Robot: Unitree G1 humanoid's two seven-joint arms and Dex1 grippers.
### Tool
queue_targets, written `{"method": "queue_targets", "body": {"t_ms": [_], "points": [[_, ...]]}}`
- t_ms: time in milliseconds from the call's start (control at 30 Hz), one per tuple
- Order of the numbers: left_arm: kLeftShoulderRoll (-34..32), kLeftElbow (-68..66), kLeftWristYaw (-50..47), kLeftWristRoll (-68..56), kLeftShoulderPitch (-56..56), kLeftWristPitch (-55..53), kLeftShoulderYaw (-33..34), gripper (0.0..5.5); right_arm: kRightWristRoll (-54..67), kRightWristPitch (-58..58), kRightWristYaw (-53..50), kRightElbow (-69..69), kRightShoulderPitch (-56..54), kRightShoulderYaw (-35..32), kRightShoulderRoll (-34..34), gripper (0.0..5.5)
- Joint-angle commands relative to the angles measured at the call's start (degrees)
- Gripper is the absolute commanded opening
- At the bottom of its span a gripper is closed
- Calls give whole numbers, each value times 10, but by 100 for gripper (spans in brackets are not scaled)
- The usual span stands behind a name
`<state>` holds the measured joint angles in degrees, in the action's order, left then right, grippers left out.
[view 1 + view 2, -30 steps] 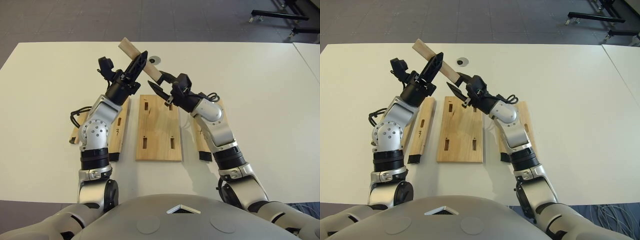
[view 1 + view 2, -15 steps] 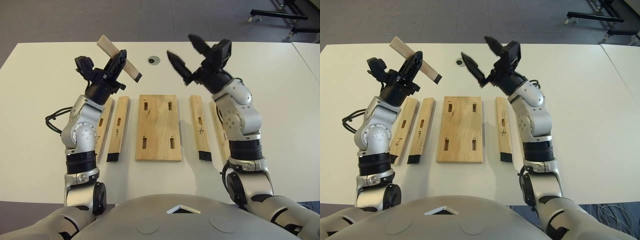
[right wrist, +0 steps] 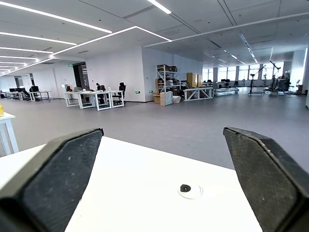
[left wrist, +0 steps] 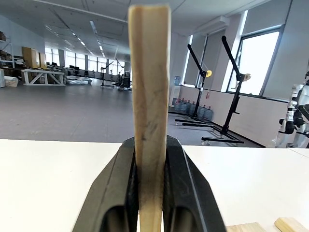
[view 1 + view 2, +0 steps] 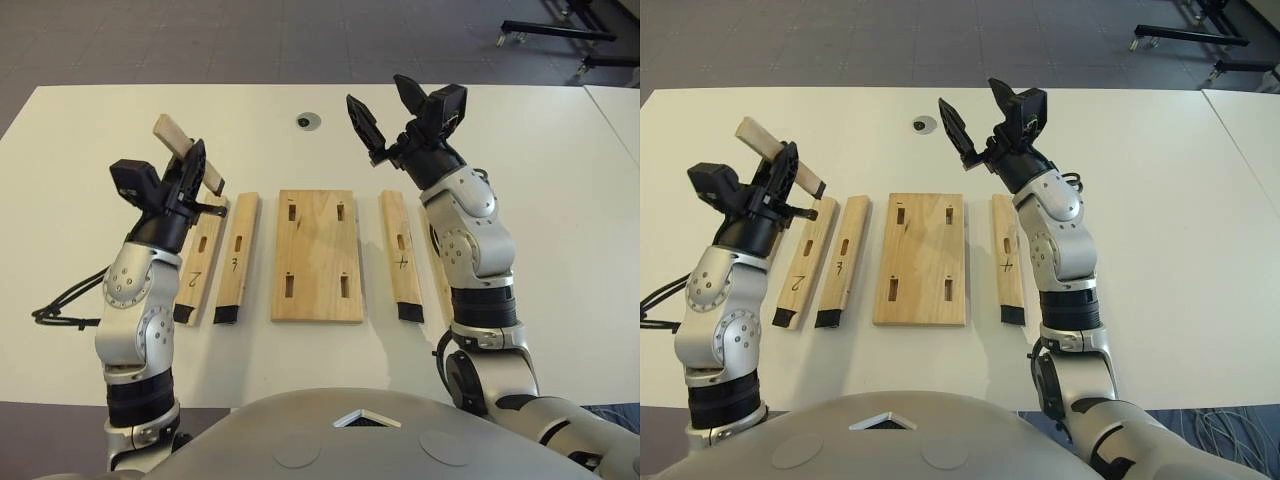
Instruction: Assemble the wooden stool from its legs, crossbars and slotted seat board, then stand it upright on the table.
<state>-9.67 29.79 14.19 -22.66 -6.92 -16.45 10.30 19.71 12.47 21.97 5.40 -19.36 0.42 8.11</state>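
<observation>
1. The left end effector (image 5: pixel 195 162) moved to the frame's left, gripping a wooden stick (image 5: pixel 170 131), maybe a crossbar.
2. The right end effector (image 5: pixel 385 108) let go; it's wide open, upper middle.
3. The seat board (image 5: pixel 317 255) lies flat, unjoined.

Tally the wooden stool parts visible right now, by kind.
Slotted seat board: 1
Legs lying flat: 3
Crossbar, clamped in left gripper: 1
Total: 5; anything hidden behind the right arm is uncounted.
</observation>
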Motion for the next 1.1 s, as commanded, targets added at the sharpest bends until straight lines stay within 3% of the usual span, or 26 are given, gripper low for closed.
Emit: {"method": "queue_targets", "body": {"t_ms": [33,300,1100], "points": [[-2,41,-12,-24,-34,-19,18,39,-14,1,-12,12,17,6,-5,458],[-24,-6,3,-44,-80,-31,57,39,-44,-29,-36,7,39,18,-25,458],[8,-62,2,-16,-130,32,39,39,-56,-31,-26,-5,28,19,-20,458]]}}
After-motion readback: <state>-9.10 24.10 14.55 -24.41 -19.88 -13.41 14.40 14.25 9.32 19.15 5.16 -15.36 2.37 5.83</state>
